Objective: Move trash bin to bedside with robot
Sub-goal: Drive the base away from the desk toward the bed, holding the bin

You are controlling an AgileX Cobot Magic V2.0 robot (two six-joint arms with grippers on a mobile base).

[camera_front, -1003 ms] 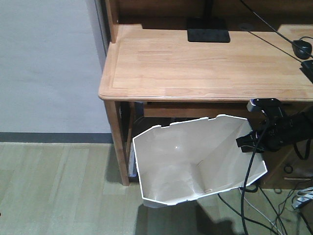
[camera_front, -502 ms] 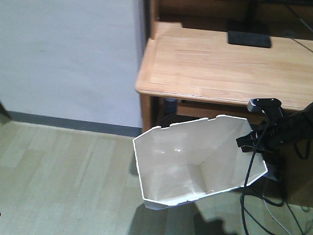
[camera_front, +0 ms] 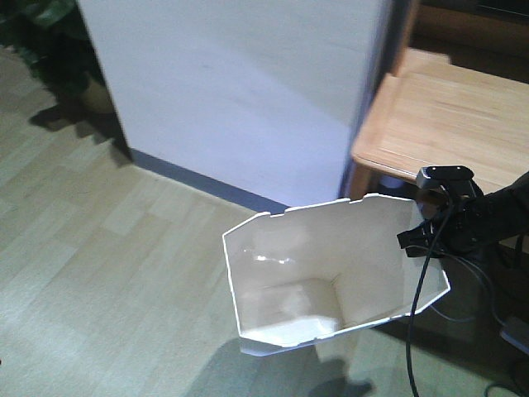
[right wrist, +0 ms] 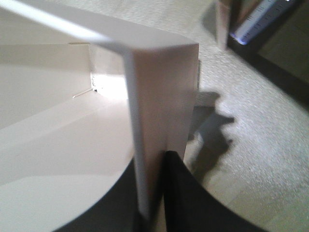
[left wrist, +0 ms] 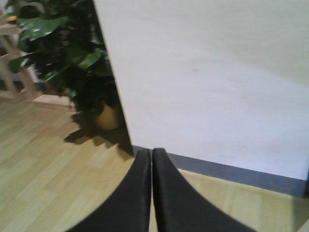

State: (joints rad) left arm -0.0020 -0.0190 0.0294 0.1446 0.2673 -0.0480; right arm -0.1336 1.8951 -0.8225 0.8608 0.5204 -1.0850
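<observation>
My right gripper [right wrist: 150,158] pinches the trash bin [camera_front: 306,265] by its rim. In the right wrist view one black finger sits inside the cream interior and the other against the white outer wall, with the plastic clamped between them. From the front, the bin sits in the near middle of the scene. It is tilted so that its open, notched mouth faces the camera, and its faceted sides taper away toward the base. My black arm reaches in from the right and meets the bin's right edge. A small camera block [camera_front: 446,175] sits on top of the arm, and black cables [camera_front: 417,306] trail down beside it. The bin's shadow falls on the pale wood-plank floor [camera_front: 107,273] below.

Behind the bin stands a white wall [camera_front: 240,91] with a dark baseboard [camera_front: 207,186] along its foot. The corner of a light wooden desk [camera_front: 446,124] shows at far right, just beyond the wall's edge and above my arm.

My left gripper [left wrist: 151,151] holds nothing, and its two black fingers are pressed together. It points at the same white wall and baseboard. A potted plant [left wrist: 82,63] with broad dark leaves stands on the floor at far left, beside the wall's corner.
</observation>
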